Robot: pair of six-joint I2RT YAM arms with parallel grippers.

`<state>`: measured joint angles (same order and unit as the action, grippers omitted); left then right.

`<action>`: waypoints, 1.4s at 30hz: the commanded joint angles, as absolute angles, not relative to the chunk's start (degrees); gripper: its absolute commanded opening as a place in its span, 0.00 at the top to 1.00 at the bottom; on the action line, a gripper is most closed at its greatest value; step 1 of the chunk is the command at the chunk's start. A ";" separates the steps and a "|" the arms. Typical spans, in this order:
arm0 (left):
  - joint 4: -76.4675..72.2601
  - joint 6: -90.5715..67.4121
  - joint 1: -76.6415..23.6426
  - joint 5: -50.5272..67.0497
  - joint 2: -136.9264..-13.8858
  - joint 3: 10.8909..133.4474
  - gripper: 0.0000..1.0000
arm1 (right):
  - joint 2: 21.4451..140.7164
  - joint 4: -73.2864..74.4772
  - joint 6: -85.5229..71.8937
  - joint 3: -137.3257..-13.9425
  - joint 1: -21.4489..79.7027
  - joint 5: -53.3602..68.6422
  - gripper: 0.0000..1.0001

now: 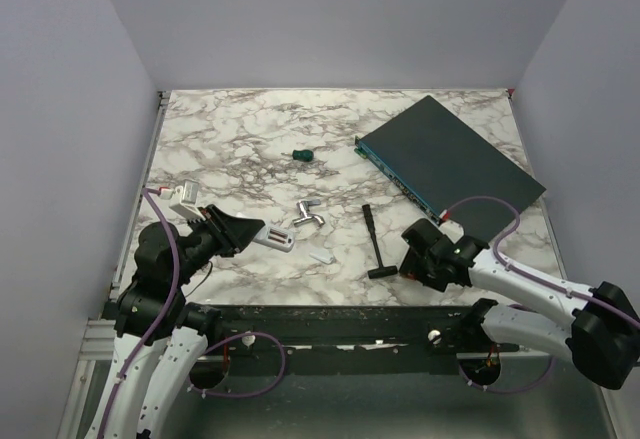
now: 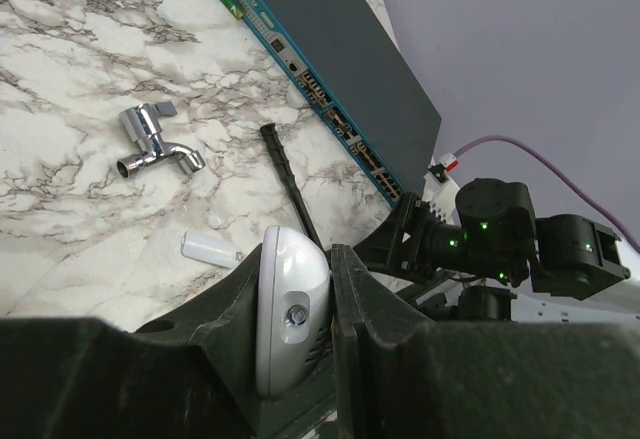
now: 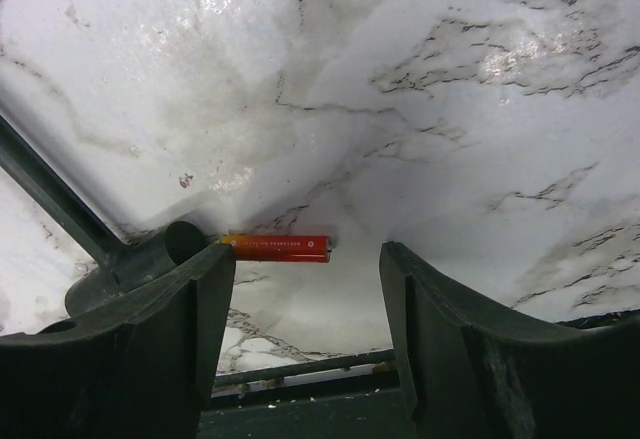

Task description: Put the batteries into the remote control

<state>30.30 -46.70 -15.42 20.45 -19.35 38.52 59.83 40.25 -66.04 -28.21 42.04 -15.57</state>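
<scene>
Two claws at work over the white, grey-veined marble desk point(image 1: 230, 139).

Left claw point(image 1: 235, 231), near the desk's left front: clamped tight on the small white flat remote control point(image 1: 273, 238). The handset sticks out of the tips toward the desk's middle. In the left wrist view the remote control point(image 2: 292, 309) is seen end-on, pinched on its two broad faces between the black fingers point(image 2: 345, 299), with a small round lens on the end facing the camera.

Right claw point(image 1: 412, 256), near the right front edge: jaws standing well apart, nothing gripped. In the right wrist view the right claw point(image 3: 305, 279) hangs low over the marble. The thin orange-red battery point(image 3: 275, 247) lies flat on the desk just past the tip of the finger on the view's left, lengthwise across the gap, touched by neither finger. Its one end lies right beside the head of a black T-shaped tool point(image 3: 140, 259). Only a bit of the battery can be made out from above.

Also on the desk:
- black T-shaped tool point(image 1: 376, 244), just left of the right claw
- chrome bent metal tap point(image 1: 308, 216), mid-desk
- small white plastic sliver point(image 1: 322, 257), in front of the tap
- stubby green-handled screwdriver point(image 1: 301, 155), further back
- large dark teal flat box point(image 1: 450, 164), lying aslant at back right
</scene>
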 commanded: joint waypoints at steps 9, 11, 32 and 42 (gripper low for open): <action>28.37 -46.14 -15.12 22.05 -18.83 37.73 1.00 | 63.82 34.70 -64.54 -27.17 41.93 -14.08 0.34; 28.42 -46.05 -15.12 22.06 -18.95 37.75 1.00 | 64.37 33.73 -64.34 -26.97 42.00 -13.51 0.35; 28.73 -46.05 -15.12 21.70 -19.00 37.40 1.00 | 68.07 28.46 -63.44 -27.22 43.68 -9.14 0.38; 29.16 -46.19 -15.12 21.78 -18.72 37.62 1.00 | 63.80 41.85 -63.18 -33.41 43.89 -18.96 0.38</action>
